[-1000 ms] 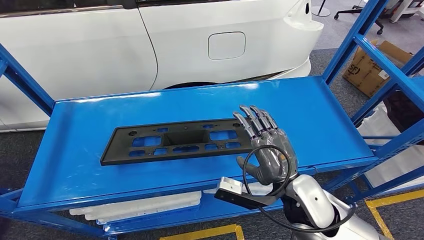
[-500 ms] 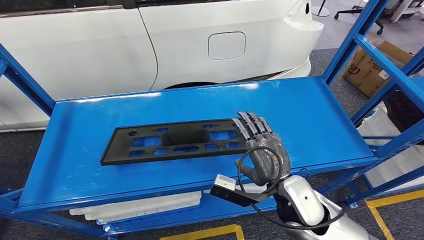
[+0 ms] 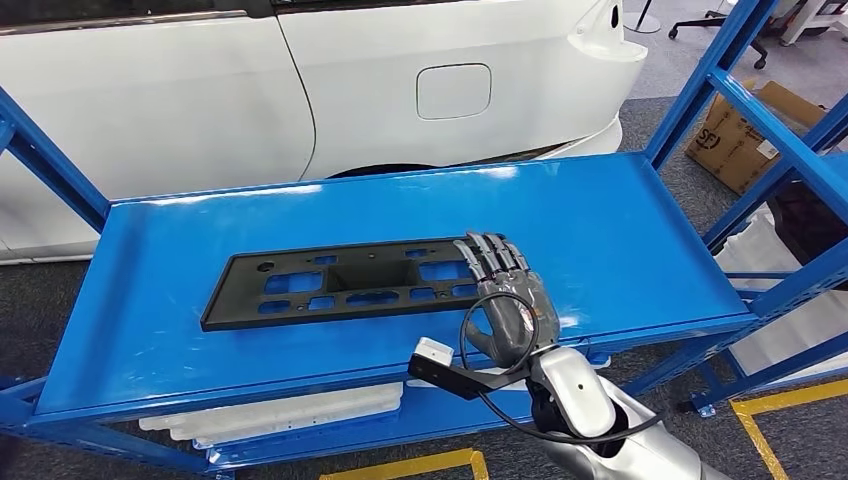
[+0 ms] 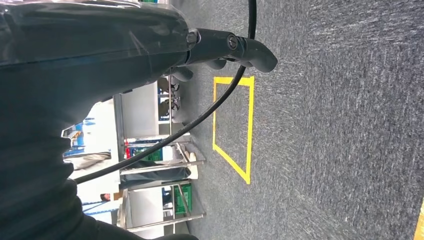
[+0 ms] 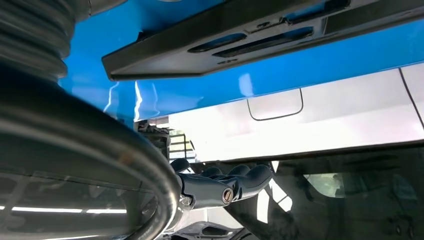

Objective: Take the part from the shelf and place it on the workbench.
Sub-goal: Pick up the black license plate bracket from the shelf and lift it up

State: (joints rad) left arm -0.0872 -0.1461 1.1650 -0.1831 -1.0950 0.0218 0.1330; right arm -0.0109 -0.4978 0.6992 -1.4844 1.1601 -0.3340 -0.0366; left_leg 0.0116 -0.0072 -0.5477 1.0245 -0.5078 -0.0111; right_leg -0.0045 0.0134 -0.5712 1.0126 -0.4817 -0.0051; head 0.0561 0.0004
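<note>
A long black plastic part (image 3: 350,282) with several cut-outs lies flat on the blue shelf (image 3: 620,230), left of centre near the front edge. My right hand (image 3: 508,305) reaches in over the front edge at the part's right end. Its fingers are stretched out and apart above that end and hold nothing; contact cannot be told. In the right wrist view the part (image 5: 260,37) appears beyond the right hand's dark fingers (image 5: 225,187). The left hand (image 4: 230,47) hangs over grey carpet, its fingers stretched out with nothing in them.
A white car (image 3: 300,90) stands close behind the shelf. Blue uprights (image 3: 700,90) frame the shelf at both ends. White foam pieces (image 3: 290,412) lie on the lower level. A cardboard box (image 3: 740,135) sits on the floor at the right, with yellow floor tape (image 3: 420,466) in front.
My right hand has moved left and slightly nearer along the shelf's front, so its fingers now lie over the part's right end. The part has not moved.
</note>
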